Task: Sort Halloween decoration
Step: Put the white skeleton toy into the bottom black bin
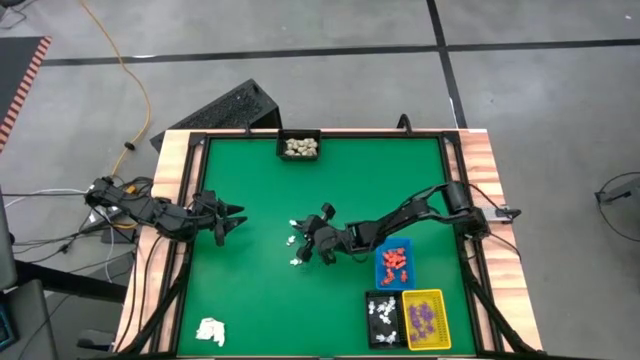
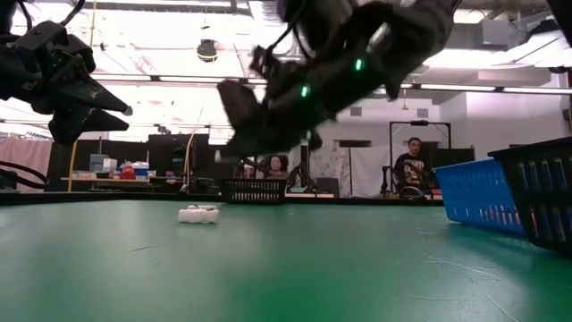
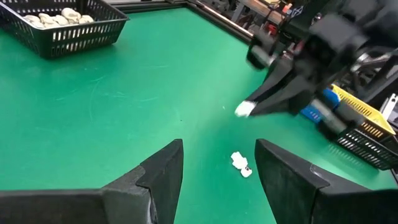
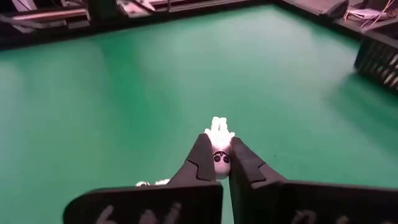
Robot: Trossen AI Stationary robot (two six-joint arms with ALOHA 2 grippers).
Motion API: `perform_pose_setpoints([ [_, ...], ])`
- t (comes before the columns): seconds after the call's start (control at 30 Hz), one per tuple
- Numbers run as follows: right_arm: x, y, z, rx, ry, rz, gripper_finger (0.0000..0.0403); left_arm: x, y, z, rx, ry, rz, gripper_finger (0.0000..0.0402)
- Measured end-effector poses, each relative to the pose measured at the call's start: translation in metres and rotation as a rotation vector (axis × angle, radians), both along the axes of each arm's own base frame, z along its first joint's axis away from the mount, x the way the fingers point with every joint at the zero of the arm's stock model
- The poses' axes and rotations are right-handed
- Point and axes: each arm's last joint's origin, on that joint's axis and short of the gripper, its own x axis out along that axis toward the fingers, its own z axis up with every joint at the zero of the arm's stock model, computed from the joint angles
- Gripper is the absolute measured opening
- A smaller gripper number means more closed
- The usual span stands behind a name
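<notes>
1. Pinched between your right gripper (image 4: 216, 163) fingers is a small white figure (image 4: 219, 138), its dark-eyed head caught at the tips and the rest poking out ahead, lifted off the green mat (image 1: 260, 290).
2. Your right gripper sits over the middle of the table, reaching in from the right side; in the left wrist view the white piece shows at its tip (image 3: 243, 109).
3. Just beside it, two more white figures lie loose on the mat, one (image 1: 296, 262) near the gripper's front and one (image 1: 294, 224) a little farther back.
4. Your left gripper (image 1: 232, 222) hangs above the left part of the mat, jaws spread, holding nothing, well apart from the right one.
5. Near the front right corner you have three trays: a blue tray (image 1: 393, 265) with orange-red pieces, a black tray (image 1: 383, 320) with white pieces, and a yellow tray (image 1: 425, 320) with purple pieces.
6. A white paper wad (image 1: 211, 330) rests at the front left.
7. Farthest off, at the back edge, a black basket (image 1: 299, 147) holds cream pieces.
</notes>
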Motion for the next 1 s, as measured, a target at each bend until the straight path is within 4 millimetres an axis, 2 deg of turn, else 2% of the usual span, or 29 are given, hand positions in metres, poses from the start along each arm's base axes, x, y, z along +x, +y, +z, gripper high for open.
perform_pose_setpoints([
  [0.1,-0.011,0.009,0.028,-0.012,0.011,0.033,0.0011,0.000,0.000,0.000,-0.005,-0.001,-0.001,0.0189],
  [0.2,-0.031,0.026,0.060,-0.005,0.036,0.104,0.0011,0.000,0.000,0.000,-0.006,-0.001,-0.002,0.0189],
  [0.37,-0.080,0.060,0.100,0.109,0.132,0.237,0.0010,0.000,0.000,0.000,-0.006,-0.001,-0.001,0.0189],
  [0.47,-0.113,0.080,0.115,0.242,0.205,0.308,0.0010,0.000,0.000,0.000,-0.005,-0.001,-0.001,0.0189],
  [0.6,-0.152,0.110,0.120,0.411,0.313,0.364,0.0010,0.000,0.000,0.000,-0.005,-0.001,-0.001,0.0189],
  [0.73,-0.182,0.137,0.116,0.540,0.391,0.339,0.0010,0.000,0.000,0.000,-0.005,-0.001,0.000,0.0189],
  [0.83,-0.196,0.152,0.108,0.615,0.434,0.293,0.0009,0.000,0.000,0.000,-0.004,0.000,0.001,0.0189],
  [1.0,-0.202,0.167,0.089,0.661,0.485,0.223,0.0010,0.000,0.000,0.000,-0.003,0.000,0.006,0.0189],
])
